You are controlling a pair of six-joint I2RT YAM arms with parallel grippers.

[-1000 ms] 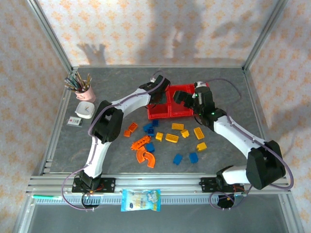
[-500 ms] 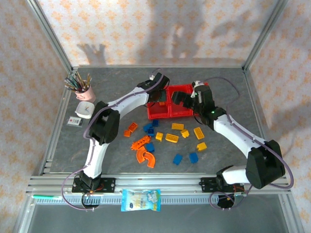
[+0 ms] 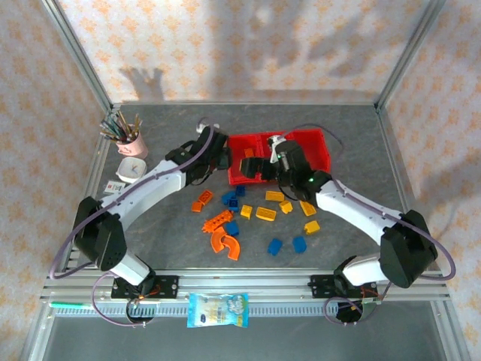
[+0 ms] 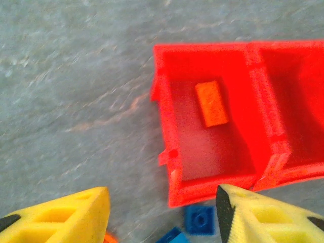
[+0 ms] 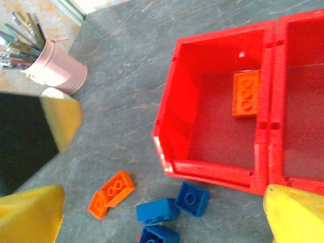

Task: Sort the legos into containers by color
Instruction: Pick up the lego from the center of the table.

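Note:
The red containers (image 3: pixel 312 147) stand in a row at the table's middle back. An orange lego (image 4: pixel 211 104) lies in the left bin (image 5: pixel 177 101); it is also in the right wrist view (image 5: pixel 246 93). My left gripper (image 3: pixel 219 159) hangs just left of that bin, open and empty (image 4: pixel 162 195). My right gripper (image 3: pixel 252 168) hovers over the bin's front edge, open with nothing in it (image 5: pixel 164 195). Loose legos lie in front: an orange pair (image 3: pixel 201 201), blue ones (image 3: pixel 229 198) and yellow ones (image 3: pixel 265 213). Blue bricks (image 5: pixel 192 197) sit below the right gripper.
A pink cup of pencils (image 3: pixel 129 138) and a white object (image 3: pixel 131 169) stand at the back left. A curved orange piece (image 3: pixel 225 244) lies nearest the arm bases. A snack packet (image 3: pixel 218 310) rests on the front rail. The metal frame posts bound the table.
My left gripper opened and pulled back left from over the bins, its elbow swinging out left. The orange brick now lies in the left bin. My right gripper shifted left and forward.

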